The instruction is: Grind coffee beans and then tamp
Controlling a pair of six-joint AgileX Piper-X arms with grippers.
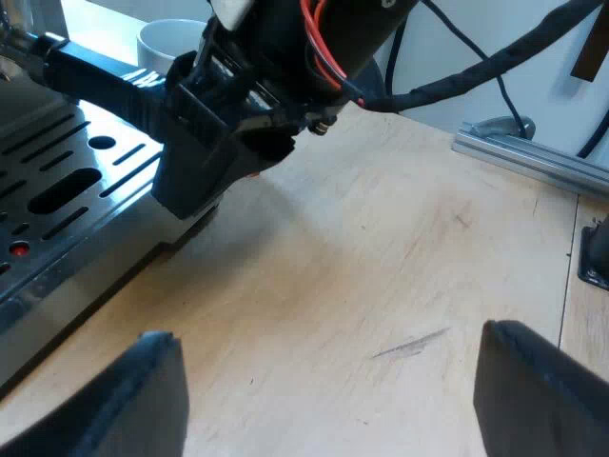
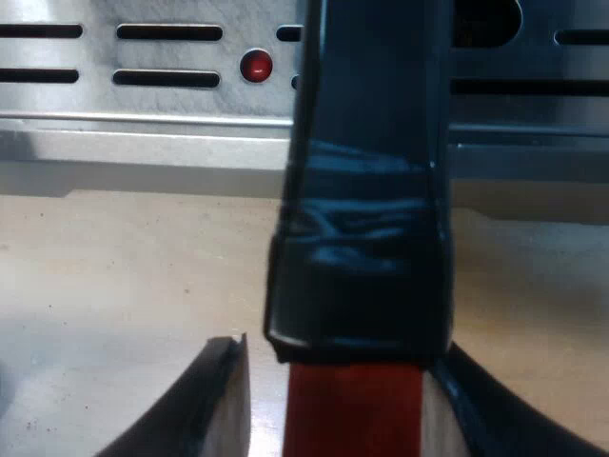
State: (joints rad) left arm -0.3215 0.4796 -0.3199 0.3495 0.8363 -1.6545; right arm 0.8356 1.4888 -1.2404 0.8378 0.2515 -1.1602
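up close in the right wrist view: right gripper (image 2: 343, 381) straddling the holder's dark handle (image 2: 366, 190) at its red end (image 2: 352, 409), jaws open, touching on one side with a sliver of gap on the other, near the espresso machine (image 2: 143, 105) front edge. wider in the left wrist view: left gripper (image 1: 330, 338), jaws spread wide and empty over bare tabletop (image 1: 381, 257); white mug (image 1: 166, 38) beyond the handle; open room out to the metal rail (image 1: 533, 157) at the far edge.
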